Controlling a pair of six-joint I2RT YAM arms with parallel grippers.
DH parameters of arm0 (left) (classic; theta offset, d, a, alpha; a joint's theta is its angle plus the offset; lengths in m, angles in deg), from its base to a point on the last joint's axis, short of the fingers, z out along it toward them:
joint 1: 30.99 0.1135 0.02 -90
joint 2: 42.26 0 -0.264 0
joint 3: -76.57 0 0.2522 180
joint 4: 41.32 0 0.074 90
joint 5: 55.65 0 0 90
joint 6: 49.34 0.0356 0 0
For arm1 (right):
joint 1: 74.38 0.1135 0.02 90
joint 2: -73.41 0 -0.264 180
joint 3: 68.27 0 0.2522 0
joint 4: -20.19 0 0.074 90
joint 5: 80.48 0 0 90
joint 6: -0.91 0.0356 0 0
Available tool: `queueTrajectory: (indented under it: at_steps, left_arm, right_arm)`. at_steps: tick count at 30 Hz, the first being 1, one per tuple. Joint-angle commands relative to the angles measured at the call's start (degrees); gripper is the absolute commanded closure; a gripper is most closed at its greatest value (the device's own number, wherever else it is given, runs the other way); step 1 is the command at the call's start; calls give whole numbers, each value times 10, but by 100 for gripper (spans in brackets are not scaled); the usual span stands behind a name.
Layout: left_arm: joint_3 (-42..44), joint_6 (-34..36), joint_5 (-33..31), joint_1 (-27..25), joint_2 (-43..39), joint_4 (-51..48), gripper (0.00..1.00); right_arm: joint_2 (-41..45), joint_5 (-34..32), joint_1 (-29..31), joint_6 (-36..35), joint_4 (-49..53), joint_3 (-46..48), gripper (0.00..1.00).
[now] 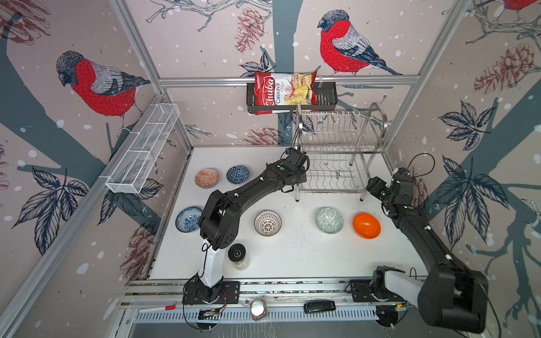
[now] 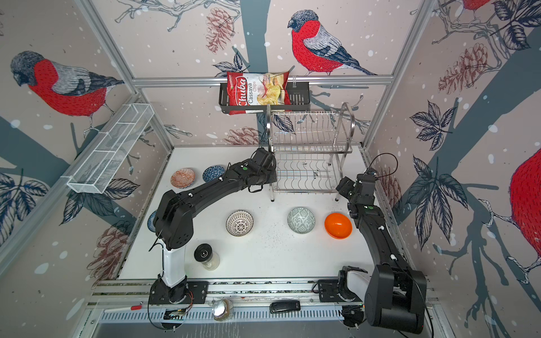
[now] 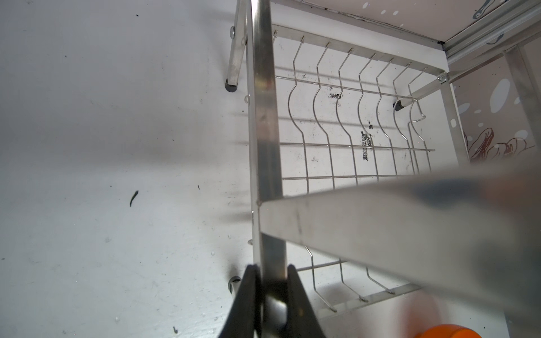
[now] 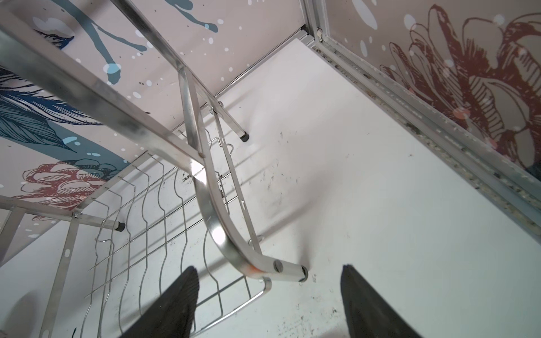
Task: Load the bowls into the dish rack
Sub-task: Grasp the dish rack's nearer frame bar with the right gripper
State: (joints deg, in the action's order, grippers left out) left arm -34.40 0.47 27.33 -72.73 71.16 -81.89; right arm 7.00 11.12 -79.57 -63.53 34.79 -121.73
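Bracing the dish rack [image 1: 341,152]: left gripper [image 3: 272,267] clamped on its upright [image 3: 265,117], right gripper [image 4: 269,267] open astride the front leg [image 4: 288,270]. Close squarely, don't tip it. Bowls [image 1: 268,223] all sit on the table [image 1: 292,257]; rack empty.

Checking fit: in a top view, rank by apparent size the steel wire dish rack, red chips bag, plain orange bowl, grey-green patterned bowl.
1. steel wire dish rack
2. red chips bag
3. plain orange bowl and grey-green patterned bowl: look alike, no ranking.
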Motion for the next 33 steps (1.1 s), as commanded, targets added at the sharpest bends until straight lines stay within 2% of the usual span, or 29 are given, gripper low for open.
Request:
queueTrajectory:
  at_steps: [1, 4, 9, 12, 17, 21, 30, 33]
  left_arm:
    - [0, 2, 11, 2, -7, 2, 100]
    - [2, 5, 9, 2, -8, 0, 100]
    - [3, 9, 2, 4, -14, -7, 100]
    - [6, 9, 3, 6, -15, -9, 100]
    - [6, 13, 5, 8, -14, -17, 100]
    - [9, 14, 3, 9, -15, -19, 100]
    - [11, 12, -15, 10, -27, -33, 100]
    - [14, 10, -16, 14, -33, -35, 100]
  right_arm:
    - [-30, 29, 2, -11, -53, -15, 26]
    - [-51, 47, 8, -9, -71, -28, 28]
    - [-99, 26, 21, -10, -81, -48, 34]
    - [-118, 19, 21, -10, -90, -50, 42]
    - [-130, 16, 22, -5, -114, -40, 47]
    - [-141, 25, 22, -8, -121, -40, 64]
    - [-147, 19, 40, -8, -122, -48, 86]
    - [-150, 20, 47, -9, -121, -55, 89]
